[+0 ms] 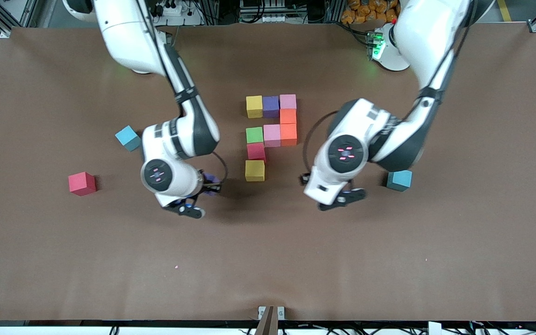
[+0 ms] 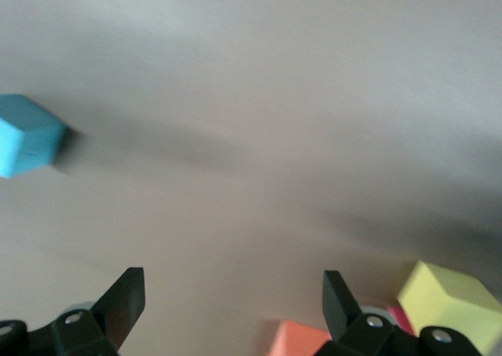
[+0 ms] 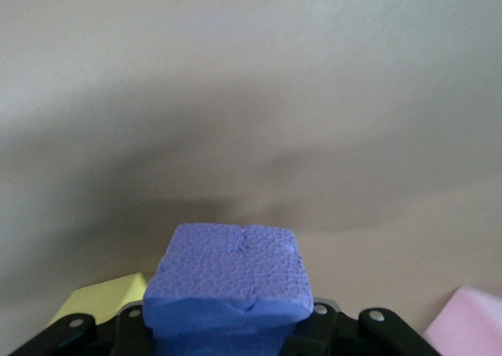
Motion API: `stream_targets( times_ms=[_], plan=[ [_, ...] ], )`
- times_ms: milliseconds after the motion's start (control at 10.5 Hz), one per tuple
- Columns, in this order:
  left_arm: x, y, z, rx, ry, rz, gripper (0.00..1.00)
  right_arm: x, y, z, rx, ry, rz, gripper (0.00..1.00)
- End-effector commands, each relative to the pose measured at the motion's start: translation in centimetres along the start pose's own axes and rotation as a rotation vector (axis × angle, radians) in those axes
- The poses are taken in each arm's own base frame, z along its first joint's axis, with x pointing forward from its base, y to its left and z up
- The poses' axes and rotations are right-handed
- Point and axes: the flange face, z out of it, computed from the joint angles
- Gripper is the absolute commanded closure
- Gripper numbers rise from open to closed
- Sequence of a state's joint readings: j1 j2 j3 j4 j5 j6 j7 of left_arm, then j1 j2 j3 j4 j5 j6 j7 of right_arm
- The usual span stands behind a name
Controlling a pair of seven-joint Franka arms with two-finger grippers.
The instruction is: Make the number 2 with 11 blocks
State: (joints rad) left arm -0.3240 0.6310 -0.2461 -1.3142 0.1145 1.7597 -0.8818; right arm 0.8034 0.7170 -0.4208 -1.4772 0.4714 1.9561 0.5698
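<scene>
Nine blocks lie joined mid-table as part of the number 2: yellow [image 1: 254, 106], purple [image 1: 271, 106] and pink [image 1: 288, 101] in the row nearest the robots. From there run two orange blocks [image 1: 288, 125], pink [image 1: 271, 135], green [image 1: 254, 135], red [image 1: 256, 151] and yellow [image 1: 254, 170]. My right gripper [image 1: 211, 186] [image 3: 231, 328] is shut on a purple-blue block [image 3: 231, 281] [image 1: 210, 177], over bare table beside that last yellow block [image 3: 102, 297]. My left gripper [image 1: 338, 197] [image 2: 234, 293] hangs open and empty over bare table, toward the left arm's end from the figure.
Loose blocks lie on the brown table [image 1: 268, 260]. A light blue one [image 1: 127, 137] and a red one [image 1: 82, 183] are toward the right arm's end. A teal one [image 1: 398, 180] [image 2: 23, 136] sits close to the left arm's hand. The left wrist view shows yellow [image 2: 451, 305] and orange [image 2: 302, 340] corners.
</scene>
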Motion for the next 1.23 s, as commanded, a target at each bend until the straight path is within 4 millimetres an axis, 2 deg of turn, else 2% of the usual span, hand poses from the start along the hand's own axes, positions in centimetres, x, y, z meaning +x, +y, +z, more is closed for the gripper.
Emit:
stream_targets(
  times_ms=[0, 95, 380, 475, 570, 855, 1045, 1140],
  plan=[
    [0.4, -8.3, 1.2, 0.005, 0.059, 0.027, 0.00, -2.0, -2.5, 0.0, 0.032, 0.022, 0.169, 0.70],
    [1.4, -11.0, 2.1, 0.000, 0.063, 0.047, 0.00, -3.3, -3.9, -0.1, 0.053, 0.009, 0.216, 0.70],
    [3.8, -16.1, 5.5, 0.034, 0.059, 0.120, 0.00, -7.1, -8.2, -0.2, 0.095, 0.000, 0.383, 0.70],
    [4.2, -17.2, 7.3, 0.048, 0.074, 0.157, 0.00, -8.0, -9.3, 0.3, 0.106, 0.015, 0.420, 0.70],
    [5.2, -19.5, 8.9, 0.054, 0.098, 0.184, 0.00, -9.1, -10.5, 1.5, 0.120, 0.025, 0.459, 0.70],
    [6.1, -22.7, 11.1, 0.048, 0.089, 0.317, 0.00, -10.9, -13.5, 3.3, 0.159, 0.025, 0.645, 0.70],
    [5.9, -23.5, 11.9, 0.051, 0.075, 0.396, 0.00, -11.4, -15.1, 4.1, 0.159, 0.030, 0.768, 0.70],
    [5.6, -23.2, 12.3, 0.052, 0.068, 0.417, 0.00, -12.2, -15.7, 5.0, 0.142, 0.037, 0.809, 0.70]
  ],
)
